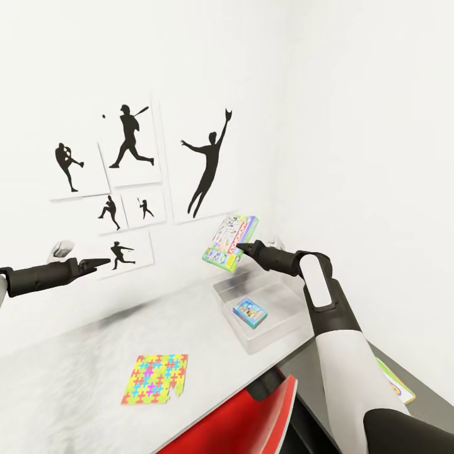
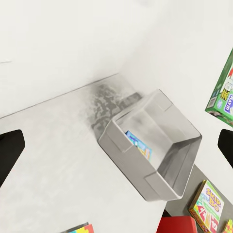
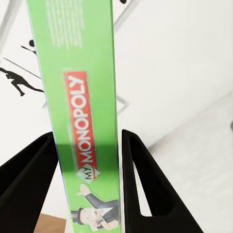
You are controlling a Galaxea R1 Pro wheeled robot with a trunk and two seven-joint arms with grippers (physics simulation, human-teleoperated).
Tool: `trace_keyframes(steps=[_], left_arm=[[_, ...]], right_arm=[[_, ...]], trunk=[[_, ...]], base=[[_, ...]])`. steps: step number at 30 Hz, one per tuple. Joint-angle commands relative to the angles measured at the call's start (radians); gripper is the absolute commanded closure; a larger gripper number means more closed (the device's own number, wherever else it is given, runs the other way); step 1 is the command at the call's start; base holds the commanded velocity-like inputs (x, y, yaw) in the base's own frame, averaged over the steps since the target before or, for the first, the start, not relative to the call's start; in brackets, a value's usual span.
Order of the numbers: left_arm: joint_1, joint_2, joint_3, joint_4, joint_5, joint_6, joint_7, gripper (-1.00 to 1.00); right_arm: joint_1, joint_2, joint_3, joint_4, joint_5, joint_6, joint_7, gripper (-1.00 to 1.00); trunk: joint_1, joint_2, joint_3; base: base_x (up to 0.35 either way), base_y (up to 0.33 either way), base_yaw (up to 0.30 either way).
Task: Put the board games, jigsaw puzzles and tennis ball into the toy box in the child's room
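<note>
My right gripper (image 1: 239, 247) clamps the green game (image 1: 230, 243) edge-on, tilted, above the toy box (image 1: 268, 331); box lies straight below. Left gripper (image 1: 104, 261) hangs open, farther off.

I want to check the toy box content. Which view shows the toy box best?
The left wrist view: the whole toy box with the blue board game inside. The head view shows it partly behind the right arm.

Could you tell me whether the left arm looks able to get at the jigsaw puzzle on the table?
Probably yes: the left gripper hangs open above the table, and nothing lies over the jigsaw puzzle.
</note>
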State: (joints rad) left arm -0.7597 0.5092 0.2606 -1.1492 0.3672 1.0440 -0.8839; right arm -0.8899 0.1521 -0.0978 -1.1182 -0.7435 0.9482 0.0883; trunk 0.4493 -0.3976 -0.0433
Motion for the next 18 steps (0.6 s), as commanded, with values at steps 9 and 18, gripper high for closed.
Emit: trace_keyframes(steps=[9,18], left_arm=[[-0.001,0.000,0.000,0.000,-0.004,0.003,-0.006,-1.00],[-0.001,0.000,0.002,0.000,-0.004,0.003,-0.006,-1.00]], right_arm=[[-0.002,0.000,-0.010,0.005,0.010,0.007,0.007,1.00],[0.002,0.000,-0.014,0.006,0.010,0.011,0.007,1.00]], trunk=[[0.001,-0.002,-0.002],[0.001,-0.002,-0.002]], base=[[0.001,0.000,-0.002],[0.000,0.000,0.000]])
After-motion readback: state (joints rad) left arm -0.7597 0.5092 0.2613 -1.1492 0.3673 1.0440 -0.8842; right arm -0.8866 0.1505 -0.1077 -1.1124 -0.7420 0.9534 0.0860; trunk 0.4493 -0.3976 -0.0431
